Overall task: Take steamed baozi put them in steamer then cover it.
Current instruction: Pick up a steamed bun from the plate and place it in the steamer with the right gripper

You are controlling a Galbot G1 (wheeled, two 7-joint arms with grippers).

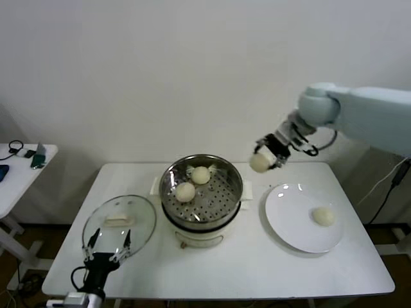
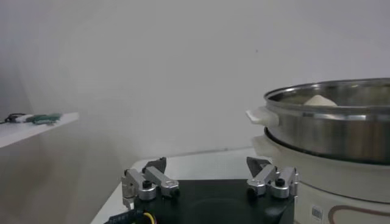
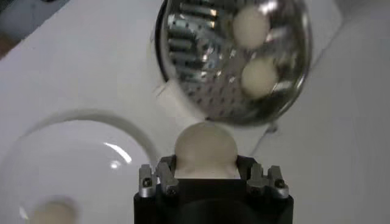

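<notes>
The right gripper (image 3: 206, 178) has its fingers closed on one baozi (image 1: 259, 162), which sits between them, and holds it in the air between the plate (image 1: 286, 224) and the steamer (image 1: 201, 190), a little behind both. Two buns (image 1: 185, 191) already lie on the perforated tray inside the steamer. One more bun (image 1: 323, 216) waits on the plate. The left gripper (image 1: 107, 253) hovers well above the near left of the table (image 1: 257, 269), fingers wide apart and empty, just at the near edge of the cover (image 1: 120, 226), which lies flat beside the steamer. I judge the task about half done: the held bun and the last one must go in, then the cover.
</notes>
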